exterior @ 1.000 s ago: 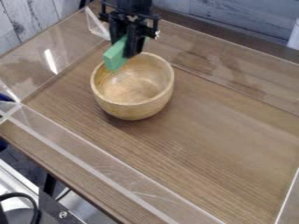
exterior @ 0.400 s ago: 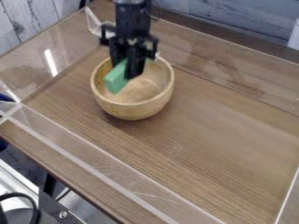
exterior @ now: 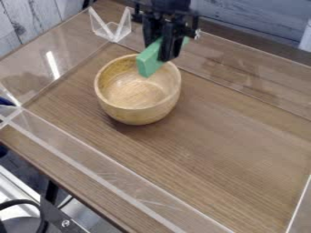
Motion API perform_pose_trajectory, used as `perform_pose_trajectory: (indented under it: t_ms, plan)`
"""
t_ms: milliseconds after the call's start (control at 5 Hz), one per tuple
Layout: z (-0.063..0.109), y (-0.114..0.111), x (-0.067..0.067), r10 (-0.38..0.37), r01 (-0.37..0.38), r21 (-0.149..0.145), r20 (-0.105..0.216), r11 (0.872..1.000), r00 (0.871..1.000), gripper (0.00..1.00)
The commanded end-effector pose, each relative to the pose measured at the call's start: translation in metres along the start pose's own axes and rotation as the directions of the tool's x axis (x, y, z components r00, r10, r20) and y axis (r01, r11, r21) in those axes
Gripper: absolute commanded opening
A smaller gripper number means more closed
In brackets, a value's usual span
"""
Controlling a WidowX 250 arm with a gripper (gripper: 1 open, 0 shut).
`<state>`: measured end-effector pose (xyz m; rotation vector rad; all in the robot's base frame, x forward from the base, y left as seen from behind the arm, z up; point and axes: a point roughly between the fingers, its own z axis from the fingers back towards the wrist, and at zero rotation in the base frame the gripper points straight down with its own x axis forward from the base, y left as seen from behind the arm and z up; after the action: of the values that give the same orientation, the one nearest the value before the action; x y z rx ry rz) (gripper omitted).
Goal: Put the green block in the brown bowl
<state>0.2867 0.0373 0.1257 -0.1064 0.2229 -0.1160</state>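
Nearest you, the wooden tabletop runs bare inside its clear plastic walls. Farther back sits the brown bowl, upright on the tabletop. At about one o'clock from the bowl's centre, the green block hangs tilted over the far rim, above the bowl rather than in it. Your end effector, coming from the far side, is clamped on the block's upper end.

The brown bowl sits on the table, left of its middle and toward the back. The green block hangs tilted in the gripper, over the bowl's far right rim.
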Motion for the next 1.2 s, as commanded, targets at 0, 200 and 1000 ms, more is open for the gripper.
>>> perform_pose_trajectory:
  t_ms: [0, 200, 1000]
  plan:
    - [0.019, 0.005, -0.018, -0.030, 0.029, 0.023, 0.055, 0.999, 0.998, 1.00]
    - [0.008, 0.022, -0.034, -0.051, 0.049, 0.047, 0.043, 0.998, 0.998, 0.00]
    - [-0.012, 0.017, -0.019, -0.101, 0.100, 0.053, 0.014, 0.994, 0.995, 0.00]
